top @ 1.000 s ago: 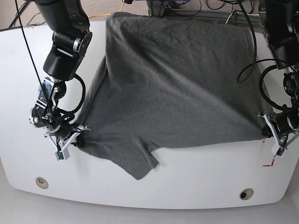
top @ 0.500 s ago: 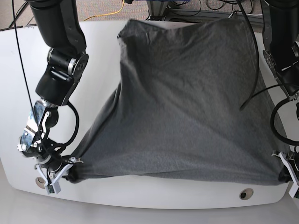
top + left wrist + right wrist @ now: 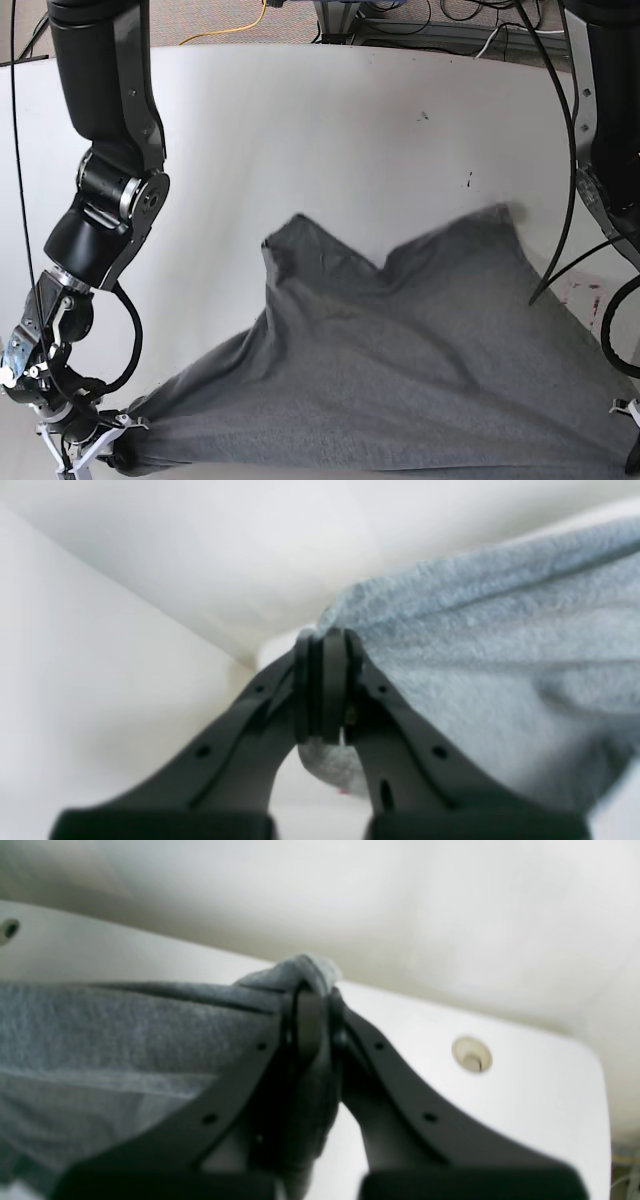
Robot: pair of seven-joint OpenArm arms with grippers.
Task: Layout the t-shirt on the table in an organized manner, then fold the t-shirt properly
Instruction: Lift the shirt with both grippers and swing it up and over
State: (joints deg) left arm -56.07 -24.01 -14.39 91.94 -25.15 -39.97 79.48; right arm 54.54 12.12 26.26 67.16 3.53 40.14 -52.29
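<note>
The grey t-shirt (image 3: 400, 370) hangs stretched from my grippers over the near half of the white table (image 3: 330, 140), its far edge bunched into two peaks. My right gripper (image 3: 108, 447) sits at the base view's lower left, shut on one corner of the cloth. In the right wrist view the right gripper (image 3: 311, 1015) pinches a fold of t-shirt (image 3: 125, 1040). My left gripper (image 3: 630, 445) is at the lower right edge, mostly cut off. The left wrist view shows the left gripper (image 3: 324, 680) shut on a t-shirt (image 3: 500, 655) corner, held above the table.
A round grommet hole (image 3: 471, 1055) lies just beyond my right gripper near the table's rounded front edge. Red tape marks (image 3: 585, 292) show at the right. Small dark specks (image 3: 468, 180) dot the far half. Cables (image 3: 400, 15) run behind the table.
Both grippers have dragged the t-shirt toward the table's near edge. Its far hem slid from the back edge to mid-table, baring the far half. Both grips stayed shut.
</note>
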